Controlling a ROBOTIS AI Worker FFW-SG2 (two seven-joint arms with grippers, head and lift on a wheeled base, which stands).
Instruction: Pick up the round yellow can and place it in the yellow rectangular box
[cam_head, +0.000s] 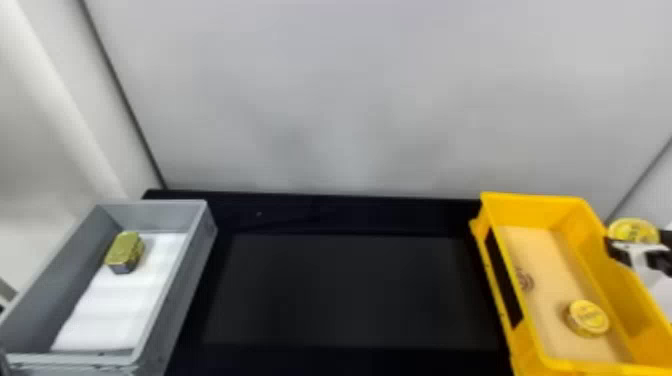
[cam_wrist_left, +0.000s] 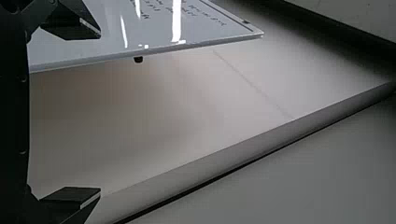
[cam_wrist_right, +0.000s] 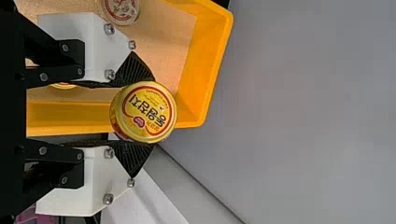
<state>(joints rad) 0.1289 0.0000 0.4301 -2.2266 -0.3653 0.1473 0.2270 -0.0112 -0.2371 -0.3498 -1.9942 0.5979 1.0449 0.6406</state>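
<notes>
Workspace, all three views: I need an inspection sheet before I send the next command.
Surface: black table between the two boxes.
Job's things: round yellow can held beside the yellow box's right wall; second yellow can inside that box.
Clutter: gold can in gray box; red-patterned round item in yellow box.
Grippers: right gripper shut on the can; left gripper open.
Cables: nothing seen.
Surroundings: pale wall behind the table.

The round yellow can (cam_head: 633, 231), its lid ringed in red, is gripped lid up at the right wall of the yellow box (cam_head: 532, 200), which stands open at right, running near to far.
</notes>
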